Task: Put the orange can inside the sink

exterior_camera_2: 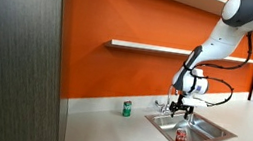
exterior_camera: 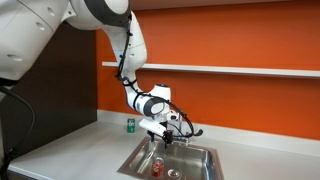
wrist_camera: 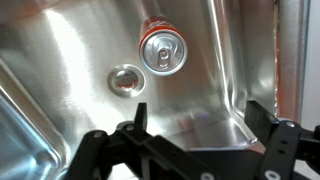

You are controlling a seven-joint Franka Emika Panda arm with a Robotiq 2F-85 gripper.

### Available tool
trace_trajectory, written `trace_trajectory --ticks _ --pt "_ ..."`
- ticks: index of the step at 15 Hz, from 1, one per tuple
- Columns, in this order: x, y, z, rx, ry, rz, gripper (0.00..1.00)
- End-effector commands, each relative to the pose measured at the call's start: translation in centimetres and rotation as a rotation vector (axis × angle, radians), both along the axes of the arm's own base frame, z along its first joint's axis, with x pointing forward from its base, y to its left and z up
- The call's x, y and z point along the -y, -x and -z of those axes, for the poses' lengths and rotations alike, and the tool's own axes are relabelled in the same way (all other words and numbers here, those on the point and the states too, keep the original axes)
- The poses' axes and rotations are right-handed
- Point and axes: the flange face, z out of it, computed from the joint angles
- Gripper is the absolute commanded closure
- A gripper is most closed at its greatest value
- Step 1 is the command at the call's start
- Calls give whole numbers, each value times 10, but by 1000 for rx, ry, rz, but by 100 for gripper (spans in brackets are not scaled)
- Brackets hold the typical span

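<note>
The orange can (wrist_camera: 162, 51) stands upright on the floor of the sink (wrist_camera: 60, 70), beside the drain hole (wrist_camera: 125, 79). It also shows in both exterior views (exterior_camera: 158, 167) (exterior_camera_2: 180, 136) inside the basin (exterior_camera: 200, 158) (exterior_camera_2: 208, 130). My gripper (wrist_camera: 200, 112) is open and empty, fingers spread wide, above the basin and apart from the can. In both exterior views the gripper (exterior_camera: 161, 141) (exterior_camera_2: 182, 112) hangs over the sink near the chrome faucet (exterior_camera: 190, 131).
A green can (exterior_camera: 130, 125) (exterior_camera_2: 127, 108) stands on the white counter (exterior_camera: 80, 150) against the orange wall. A shelf (exterior_camera: 230, 70) runs along the wall above. A dark cabinet (exterior_camera_2: 13, 54) stands at one side.
</note>
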Motion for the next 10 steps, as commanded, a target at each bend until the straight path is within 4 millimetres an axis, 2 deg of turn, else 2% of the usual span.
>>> trace_trajectory --ticks 1,10 --pt "-13 11 -14 -7 -9 -74 0" --pt "-77 17 -13 -39 -9 -260 0"
